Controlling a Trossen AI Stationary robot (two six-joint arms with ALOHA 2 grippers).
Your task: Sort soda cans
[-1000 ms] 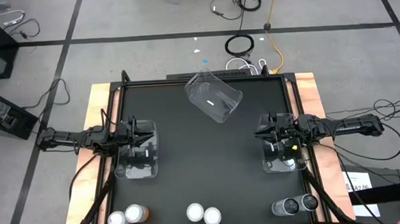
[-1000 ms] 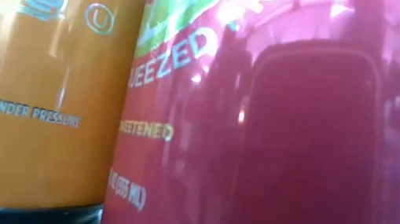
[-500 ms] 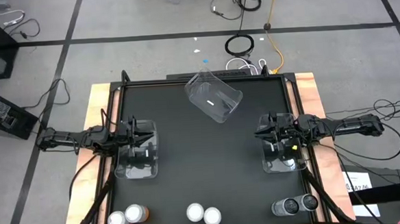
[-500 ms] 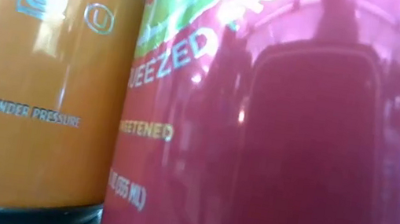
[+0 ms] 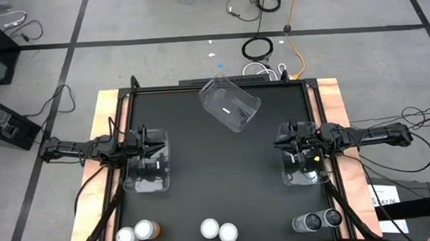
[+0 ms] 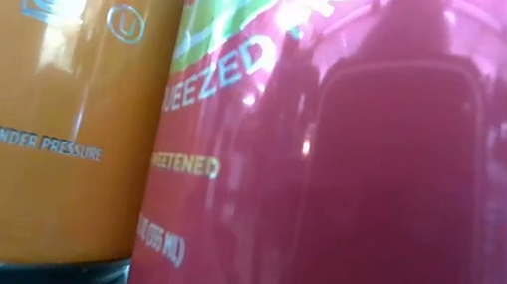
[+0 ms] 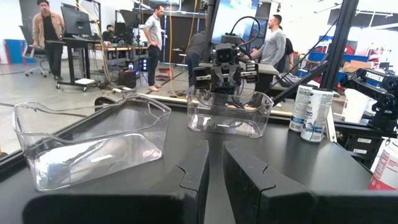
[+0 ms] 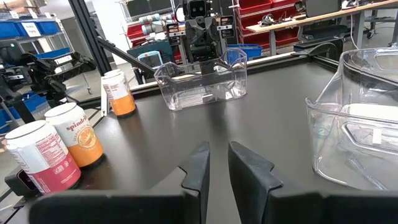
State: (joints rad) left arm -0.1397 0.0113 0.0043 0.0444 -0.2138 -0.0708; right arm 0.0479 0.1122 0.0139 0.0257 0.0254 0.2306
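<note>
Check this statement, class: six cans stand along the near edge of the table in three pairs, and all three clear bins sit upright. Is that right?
Yes. The cans do stand in three pairs: one pair, a second and a third. And all three bins sit upright. The far bin is only turned at an angle, as the high view shows.
</note>
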